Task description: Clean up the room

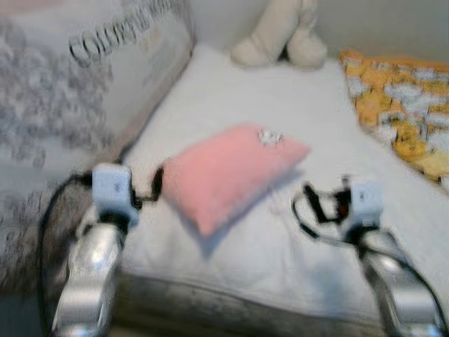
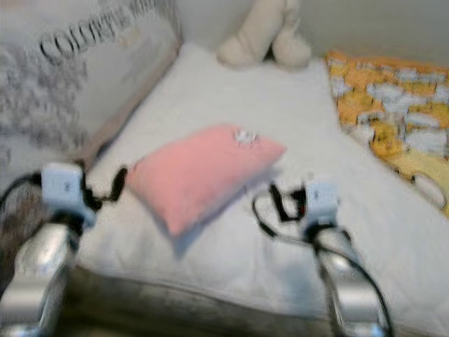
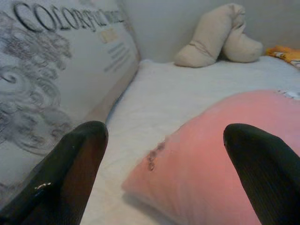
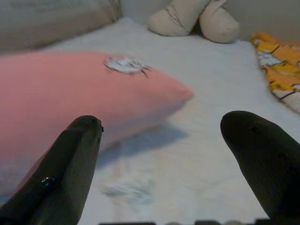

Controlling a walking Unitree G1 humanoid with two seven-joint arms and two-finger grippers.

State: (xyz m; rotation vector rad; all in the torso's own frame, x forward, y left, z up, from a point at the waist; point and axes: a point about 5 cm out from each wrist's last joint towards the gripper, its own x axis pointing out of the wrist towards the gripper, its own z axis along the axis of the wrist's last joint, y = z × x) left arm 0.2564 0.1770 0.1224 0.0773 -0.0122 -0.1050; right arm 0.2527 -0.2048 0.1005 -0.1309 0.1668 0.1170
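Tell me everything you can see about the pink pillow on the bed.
The pink pillow is a soft, plump, roughly rectangular cushion of plain pink fabric. A small pale decoration sits near its far corner, and tiny beads show near one edge. It lies flat and askew on the white bed cover, apart from the beige plush toy. The left gripper, open, is at its near left corner; the right gripper, also open, is beside its right edge. Neither holds it.
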